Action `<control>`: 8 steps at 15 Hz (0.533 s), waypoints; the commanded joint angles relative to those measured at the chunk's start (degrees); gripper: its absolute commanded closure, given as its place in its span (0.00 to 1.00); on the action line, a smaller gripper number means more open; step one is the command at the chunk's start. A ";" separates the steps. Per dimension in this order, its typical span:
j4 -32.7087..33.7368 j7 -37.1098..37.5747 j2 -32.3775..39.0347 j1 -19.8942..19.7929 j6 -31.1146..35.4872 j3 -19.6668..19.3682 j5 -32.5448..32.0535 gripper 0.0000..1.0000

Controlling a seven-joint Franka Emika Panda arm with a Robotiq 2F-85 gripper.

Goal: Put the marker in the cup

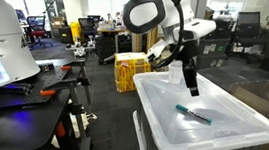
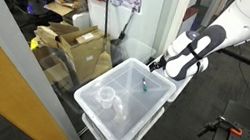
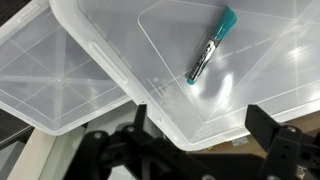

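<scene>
Markers: one. The marker (image 3: 210, 47) lies flat on the bin lid (image 3: 250, 60), its teal cap toward the top right of the wrist view and its darker barrel running down to the left.
Marker, other views: in both exterior views it rests on the lid's flat middle panel (image 1: 194, 113) (image 2: 145, 83), touching nothing else.
Cups: one. The cup (image 2: 107, 99) stands upright on the same lid in an exterior view, well apart from the marker and toward the opposite end; it does not show in the wrist view.
Bins: two, stacked. The top one carries the lid (image 2: 128, 113); the rim of the lower bin (image 2: 96, 136) sticks out beneath it. In the wrist view a second clear plastic edge (image 3: 50, 80) shows under the lid at the left.
Arms: one white arm (image 2: 217, 34), reaching over the bin.
End effector: one (image 3: 197, 130). Its two dark fingers (image 3: 262, 125) stand spread wide at the bottom of the wrist view, with only bare lid between them.
End effector, contact: it grips nothing and touches nothing; in both exterior views it hangs above the lid (image 1: 192, 88) (image 2: 156, 67), near the marker but clear of it.
Task state: the marker is outside the cup.
Surroundings: yellow crates (image 1: 127, 70) behind the bin; cardboard boxes (image 2: 74, 42) on the floor beyond it.
</scene>
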 commanded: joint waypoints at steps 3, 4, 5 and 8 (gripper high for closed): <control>4.91 0.77 5.96 -1.06 0.49 1.83 1.08 0.00; 5.42 0.69 6.61 -1.50 0.56 2.50 1.02 0.00; 6.01 0.76 7.25 -1.91 0.65 3.26 1.07 0.00; 7.61 0.73 8.82 -3.70 0.65 6.14 1.08 0.00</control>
